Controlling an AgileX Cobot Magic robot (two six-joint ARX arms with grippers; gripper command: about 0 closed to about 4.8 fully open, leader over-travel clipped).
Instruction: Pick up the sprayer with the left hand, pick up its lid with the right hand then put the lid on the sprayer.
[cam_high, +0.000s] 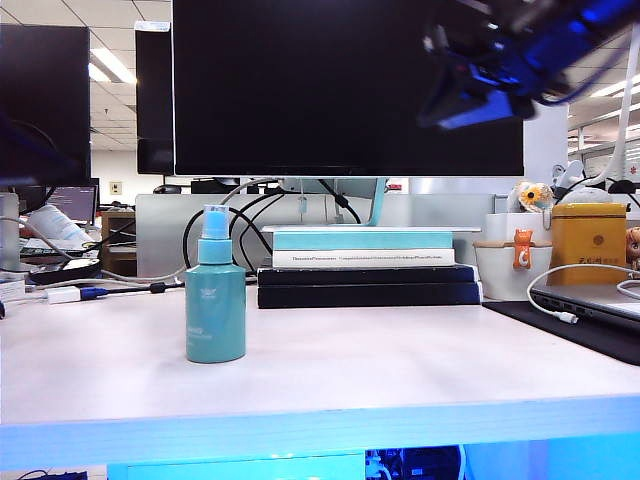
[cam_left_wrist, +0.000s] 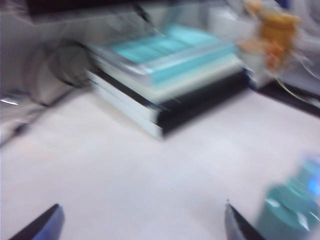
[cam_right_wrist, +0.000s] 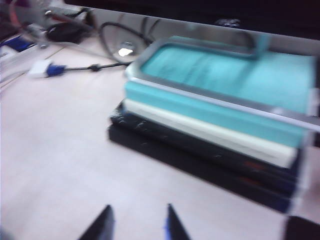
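Note:
The sprayer (cam_high: 215, 300), a teal bottle with a lighter blue nozzle, stands upright on the pale table (cam_high: 400, 370), left of the middle. It also shows blurred at the edge of the left wrist view, where the sprayer (cam_left_wrist: 290, 207) sits just outside one finger. My left gripper (cam_left_wrist: 142, 210) is wide open above bare table, holding nothing. My right gripper (cam_right_wrist: 139, 207) hangs over the table in front of the books, its jaws a narrow gap apart with nothing between them. In the exterior view both arms show, blurred, the right one high at the right and the left one at the left edge. The lid cannot be made out in any view.
A stack of books (cam_high: 365, 270) lies behind the sprayer under a big monitor (cam_high: 345, 90). A laptop (cam_high: 590, 300) on a black mat, a yellow tin (cam_high: 588, 240) and a white pot (cam_high: 510, 265) stand at the right. Cables (cam_high: 110, 285) lie at the back left.

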